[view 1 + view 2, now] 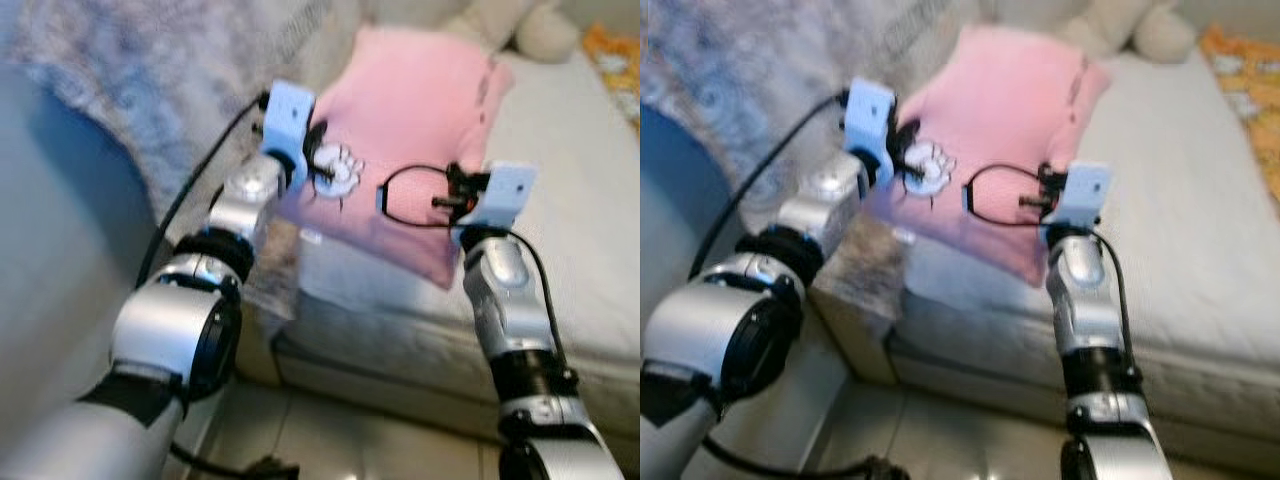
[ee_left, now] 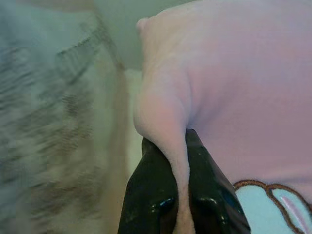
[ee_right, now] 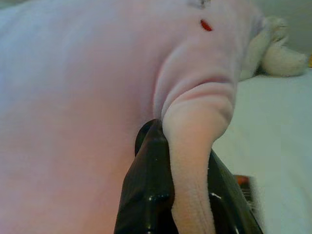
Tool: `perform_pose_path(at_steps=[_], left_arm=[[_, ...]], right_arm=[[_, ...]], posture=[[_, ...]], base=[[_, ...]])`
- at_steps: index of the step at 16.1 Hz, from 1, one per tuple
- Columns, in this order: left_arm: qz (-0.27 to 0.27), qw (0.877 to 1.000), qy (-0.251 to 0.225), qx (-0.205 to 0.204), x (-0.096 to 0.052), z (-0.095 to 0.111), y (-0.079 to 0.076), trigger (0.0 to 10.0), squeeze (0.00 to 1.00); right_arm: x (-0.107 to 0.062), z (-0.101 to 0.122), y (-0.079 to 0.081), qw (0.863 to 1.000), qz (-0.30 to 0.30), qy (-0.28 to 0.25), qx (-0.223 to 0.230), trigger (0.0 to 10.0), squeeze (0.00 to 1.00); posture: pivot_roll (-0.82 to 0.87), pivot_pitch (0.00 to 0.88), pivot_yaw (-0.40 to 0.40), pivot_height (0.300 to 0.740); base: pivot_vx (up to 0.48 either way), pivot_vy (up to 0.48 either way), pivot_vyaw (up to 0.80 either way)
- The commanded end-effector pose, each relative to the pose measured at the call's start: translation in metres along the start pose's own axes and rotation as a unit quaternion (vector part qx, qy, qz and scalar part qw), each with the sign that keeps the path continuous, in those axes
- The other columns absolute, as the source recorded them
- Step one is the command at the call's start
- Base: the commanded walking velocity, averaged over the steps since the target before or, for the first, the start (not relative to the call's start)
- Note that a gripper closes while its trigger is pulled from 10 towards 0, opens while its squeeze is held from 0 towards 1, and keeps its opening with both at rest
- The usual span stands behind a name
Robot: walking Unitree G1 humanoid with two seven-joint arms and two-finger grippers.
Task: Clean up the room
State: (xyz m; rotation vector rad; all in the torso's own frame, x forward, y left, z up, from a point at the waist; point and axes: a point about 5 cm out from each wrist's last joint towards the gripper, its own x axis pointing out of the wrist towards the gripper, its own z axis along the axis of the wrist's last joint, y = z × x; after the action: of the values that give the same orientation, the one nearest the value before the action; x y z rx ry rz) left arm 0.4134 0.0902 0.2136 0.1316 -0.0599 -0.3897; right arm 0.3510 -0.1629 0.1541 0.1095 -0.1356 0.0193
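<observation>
A pink pillow [image 1: 410, 120] with a white paw print is held up over the edge of a white bed [image 1: 570, 230]. My left gripper [image 1: 318, 160] is shut on the pillow's left edge [image 2: 168, 146], with a fold of pink fabric pinched between its black fingers [image 2: 146, 195]. On the pillow's right side my right gripper [image 1: 455, 200] is shut on a bunched fold [image 3: 190, 161] of the same pillow [image 3: 73, 97]. Most of both grippers' fingers is visible against the fabric in the eye views.
A cream plush toy [image 1: 520, 25] lies at the head of the bed, with an orange patterned cloth [image 1: 615, 60] at the far right. A grey patterned blanket [image 1: 150, 70] hangs on the left. Tiled floor [image 1: 330, 430] runs below the bed's side.
</observation>
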Motion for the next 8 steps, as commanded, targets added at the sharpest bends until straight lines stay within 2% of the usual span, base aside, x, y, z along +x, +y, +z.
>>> perform_pose_path(at_steps=[1, 8], left_arm=[[0.045, 0.999, -0.007, 0.007, -0.0014, 0.0081, 0.0161, 10.0, 0.00], [0.045, 0.999, 0.002, -0.002, 0.0002, 0.0060, 0.0110, 10.0, 0.00]], right_arm=[[-0.0005, 0.0026, -0.0173, 0.999, -0.034, -0.004, -0.001, 10.0, 0.00], [-0.0052, -0.0045, -0.0208, 0.999, -0.041, 0.007, -0.009, 10.0, 0.00]], posture=[[0.01, 0.000, 0.047, 0.740], [0.00, 0.000, 0.061, 0.740]], base=[[0.442, 0.000, 0.00], [0.432, 0.000, 0.00]])
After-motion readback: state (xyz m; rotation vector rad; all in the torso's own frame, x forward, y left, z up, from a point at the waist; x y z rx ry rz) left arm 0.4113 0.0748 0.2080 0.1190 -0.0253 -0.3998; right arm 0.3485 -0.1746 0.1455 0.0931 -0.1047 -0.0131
